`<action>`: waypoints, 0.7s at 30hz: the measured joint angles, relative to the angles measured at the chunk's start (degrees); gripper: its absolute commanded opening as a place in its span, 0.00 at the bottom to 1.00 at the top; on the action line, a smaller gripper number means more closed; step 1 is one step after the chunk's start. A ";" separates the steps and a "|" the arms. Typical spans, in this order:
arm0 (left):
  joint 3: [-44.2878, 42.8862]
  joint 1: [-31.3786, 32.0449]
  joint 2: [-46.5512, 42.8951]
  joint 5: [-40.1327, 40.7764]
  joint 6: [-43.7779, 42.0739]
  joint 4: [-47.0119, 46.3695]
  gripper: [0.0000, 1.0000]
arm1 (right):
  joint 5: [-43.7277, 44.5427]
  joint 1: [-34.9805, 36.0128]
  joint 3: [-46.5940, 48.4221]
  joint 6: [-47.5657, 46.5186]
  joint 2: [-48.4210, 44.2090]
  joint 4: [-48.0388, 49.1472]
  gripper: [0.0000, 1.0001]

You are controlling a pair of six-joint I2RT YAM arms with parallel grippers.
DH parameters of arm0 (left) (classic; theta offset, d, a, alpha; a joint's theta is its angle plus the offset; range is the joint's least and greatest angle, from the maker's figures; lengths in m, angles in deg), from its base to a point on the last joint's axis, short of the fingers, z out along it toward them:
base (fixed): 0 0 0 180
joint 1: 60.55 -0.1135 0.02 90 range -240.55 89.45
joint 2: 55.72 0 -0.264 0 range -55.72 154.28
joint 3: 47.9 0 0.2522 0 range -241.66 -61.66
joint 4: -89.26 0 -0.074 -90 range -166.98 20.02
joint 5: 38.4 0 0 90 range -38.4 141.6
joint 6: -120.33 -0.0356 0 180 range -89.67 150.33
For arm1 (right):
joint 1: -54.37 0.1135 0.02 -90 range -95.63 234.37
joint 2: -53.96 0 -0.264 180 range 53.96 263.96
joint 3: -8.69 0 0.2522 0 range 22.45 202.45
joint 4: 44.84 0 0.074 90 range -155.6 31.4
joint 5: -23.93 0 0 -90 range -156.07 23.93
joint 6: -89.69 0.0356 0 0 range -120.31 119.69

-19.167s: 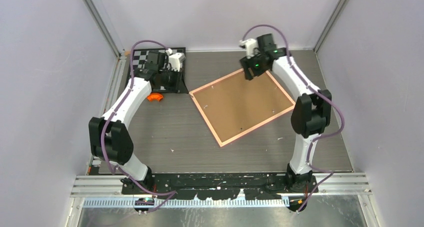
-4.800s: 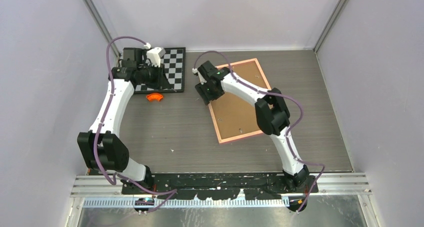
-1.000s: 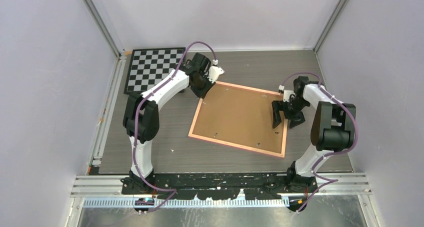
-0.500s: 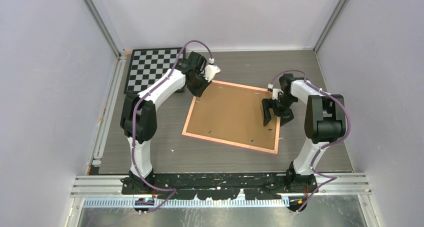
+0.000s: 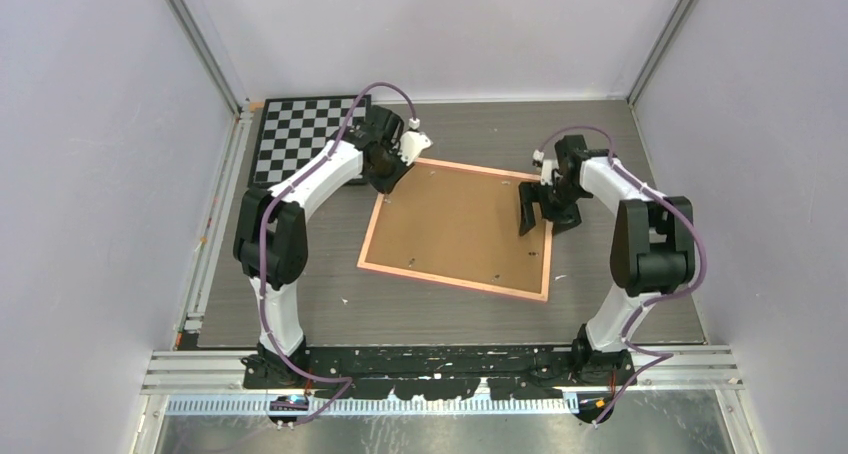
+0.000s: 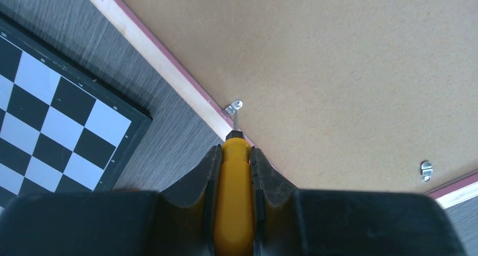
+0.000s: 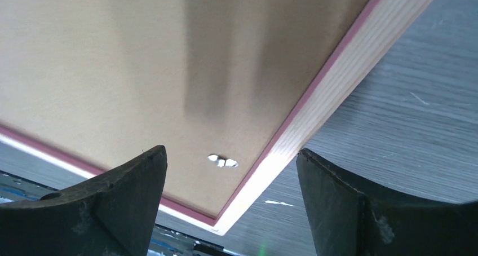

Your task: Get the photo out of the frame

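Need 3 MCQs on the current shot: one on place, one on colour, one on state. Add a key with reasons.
1. Where does the chessboard lie?
A. beside the right arm's base
B. at the far-left corner of the table
C. at the middle of the near edge

2. What colour is the tool handle between the left fingers?
A. green
B. red
C. yellow

3. How are the right fingers set?
A. open, one on either side of the frame edge
B. shut on a tool
C. shut on the board

Key: B, the top view shows it far left. C, the left wrist view shows yellow. A, the right wrist view shows them spread wide.
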State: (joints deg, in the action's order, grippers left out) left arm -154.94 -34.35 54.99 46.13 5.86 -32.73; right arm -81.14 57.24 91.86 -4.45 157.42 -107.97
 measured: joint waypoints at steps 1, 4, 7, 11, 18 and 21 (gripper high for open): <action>0.00 0.00 0.00 -0.02 -0.02 -0.26 0.00 | -0.09 0.42 0.00 0.02 -1.64 0.57 0.89; 0.00 0.00 0.00 -0.26 0.04 -0.85 0.00 | -2.19 2.84 0.96 0.17 -6.64 2.54 0.89; 0.00 0.00 0.00 -0.83 0.22 -1.18 0.00 | -5.49 5.64 3.17 0.50 -8.90 4.44 0.87; -0.35 0.00 0.07 -1.14 0.28 -1.62 0.00 | -10.19 9.51 4.31 1.60 -7.02 6.60 0.86; -1.73 0.00 0.92 -0.52 0.20 -2.16 0.00 | -12.24 14.05 4.31 3.02 0.33 8.92 0.86; -1.73 0.00 1.42 0.00 0.15 -2.40 0.00 | -12.26 14.75 4.31 3.23 1.97 9.60 0.85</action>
State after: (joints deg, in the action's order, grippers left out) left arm -156.66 -34.35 56.42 46.13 6.01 -35.13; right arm -93.40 71.99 96.16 -1.21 159.39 -98.37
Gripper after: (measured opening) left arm 0.195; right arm 0.860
